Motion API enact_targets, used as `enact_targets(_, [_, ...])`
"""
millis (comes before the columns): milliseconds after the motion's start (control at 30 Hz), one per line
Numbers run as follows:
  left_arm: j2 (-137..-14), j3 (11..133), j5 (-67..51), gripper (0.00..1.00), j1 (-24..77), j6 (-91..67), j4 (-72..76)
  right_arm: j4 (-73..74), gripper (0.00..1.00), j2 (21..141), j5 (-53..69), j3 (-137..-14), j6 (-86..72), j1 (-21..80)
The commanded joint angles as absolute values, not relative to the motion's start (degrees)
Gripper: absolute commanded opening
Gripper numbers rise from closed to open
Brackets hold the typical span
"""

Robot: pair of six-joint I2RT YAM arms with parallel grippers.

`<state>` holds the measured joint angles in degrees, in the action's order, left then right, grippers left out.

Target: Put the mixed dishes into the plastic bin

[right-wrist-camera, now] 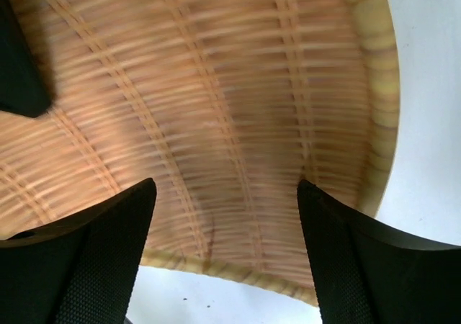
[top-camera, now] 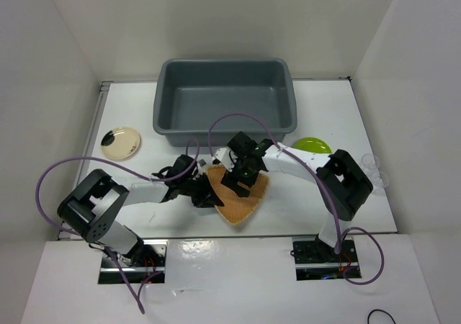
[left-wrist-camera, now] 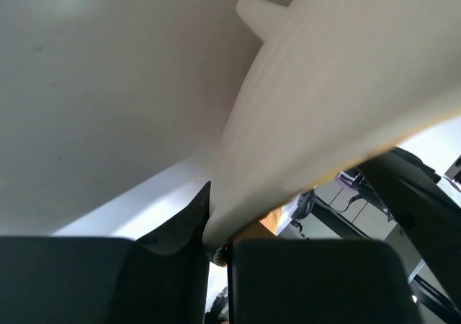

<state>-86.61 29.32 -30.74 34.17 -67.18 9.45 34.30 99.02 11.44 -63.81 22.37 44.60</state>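
The orange-brown ribbed plate [top-camera: 245, 198] lies at the table's front middle, in front of the plastic bin [top-camera: 225, 96]. My left gripper [top-camera: 209, 191] is shut on the plate's left rim; in the left wrist view [left-wrist-camera: 216, 232] the plate's pale underside [left-wrist-camera: 324, 108] rises between the jaws. My right gripper [top-camera: 242, 173] is open just above the plate; in the right wrist view [right-wrist-camera: 225, 189] its fingers [right-wrist-camera: 108, 259] straddle the woven surface [right-wrist-camera: 216, 86]. The cream plate [top-camera: 121, 142] lies far left. The lime-green dish [top-camera: 312, 145] lies right of the bin. Clear cups [top-camera: 374, 168] stand far right.
The bin looks empty inside and stands against the back wall. White walls [top-camera: 50, 86] close in the table on the left, back and right. A dark finger of the left gripper [right-wrist-camera: 16, 65] shows at the top left of the right wrist view.
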Motion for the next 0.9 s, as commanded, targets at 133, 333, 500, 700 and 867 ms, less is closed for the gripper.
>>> enact_targets(133, [-89.0, 32.5, -29.5, 0.0, 37.0, -62.0, 6.2, 33.0, 0.8, 98.7, 14.2, -62.3, 21.1, 44.3])
enact_targets(333, [-84.9, 36.9, -30.8, 0.0, 38.1, -57.8, -6.3, 39.3, 0.79, 88.3, 17.2, -65.0, 22.6, 44.3])
enact_targets(500, [-79.6, 43.4, -33.6, 0.0, 39.2, -53.4, -18.7, 46.6, 0.66, 82.5, 17.9, -68.3, 23.6, 38.9])
enact_targets(700, [-74.3, 51.2, -35.3, 0.0, 39.2, -52.1, -25.7, 46.8, 0.83, 69.6, 27.1, -74.6, 25.1, 19.1])
enact_targets(867, [-73.6, 61.8, -37.3, 0.0, 38.6, -52.1, -25.1, 30.4, 0.99, 47.1, 9.3, -60.0, 21.6, 18.4])
